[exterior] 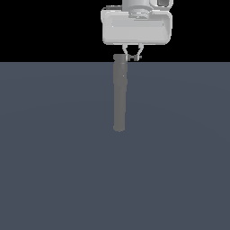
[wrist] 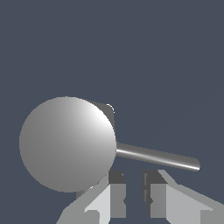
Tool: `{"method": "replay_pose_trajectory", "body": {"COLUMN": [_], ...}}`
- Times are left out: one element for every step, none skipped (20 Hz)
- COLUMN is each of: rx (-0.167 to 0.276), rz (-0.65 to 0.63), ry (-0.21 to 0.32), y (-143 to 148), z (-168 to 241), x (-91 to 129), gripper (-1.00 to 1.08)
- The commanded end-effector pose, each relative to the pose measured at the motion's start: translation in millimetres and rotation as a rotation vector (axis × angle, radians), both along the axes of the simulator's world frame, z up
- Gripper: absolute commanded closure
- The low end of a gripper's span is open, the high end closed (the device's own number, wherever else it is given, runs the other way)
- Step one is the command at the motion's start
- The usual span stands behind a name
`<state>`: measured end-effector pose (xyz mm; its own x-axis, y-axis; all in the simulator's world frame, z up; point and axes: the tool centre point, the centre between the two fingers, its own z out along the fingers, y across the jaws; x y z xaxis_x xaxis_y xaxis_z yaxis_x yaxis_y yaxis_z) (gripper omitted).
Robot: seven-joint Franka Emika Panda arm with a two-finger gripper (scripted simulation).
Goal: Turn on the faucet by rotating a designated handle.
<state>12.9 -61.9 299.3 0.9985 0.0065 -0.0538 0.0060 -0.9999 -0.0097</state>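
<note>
The fingers [wrist: 133, 194] stand slightly parted with nothing between them, poised just beside the faucet's [exterior: 119, 94] thin handle [wrist: 157, 157], which juts sideways from its round top [wrist: 68, 144]. Whether the handle is already turned cannot be told. The faucet stands on the bench [exterior: 54, 157]. No containers show.

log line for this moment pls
hand: empty, fingers slightly apart, beside the lever | faucet: upright | lever: free, sticking out sideways from round top
</note>
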Motion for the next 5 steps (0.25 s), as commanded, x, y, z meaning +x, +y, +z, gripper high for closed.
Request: {"method": "replay_pose_trajectory", "body": {"rx": [-0.007, -0.008, -0.009, -0.009, -0.009], "rz": [-0.012, -0.015, -0.018, -0.021, -0.021], "ry": [-0.050, -0.051, -0.052, -0.053, -0.053], "y": [-8.6, -11.4, -14.1, -16.9, -16.9], "z": [0.9, 1.0, 1.2, 1.3, 1.3], "x": [29.4, 32.2, 34.9, 37.6, 37.6], "gripper": [1.08, 1.08, 1.08, 1.08, 1.08]}}
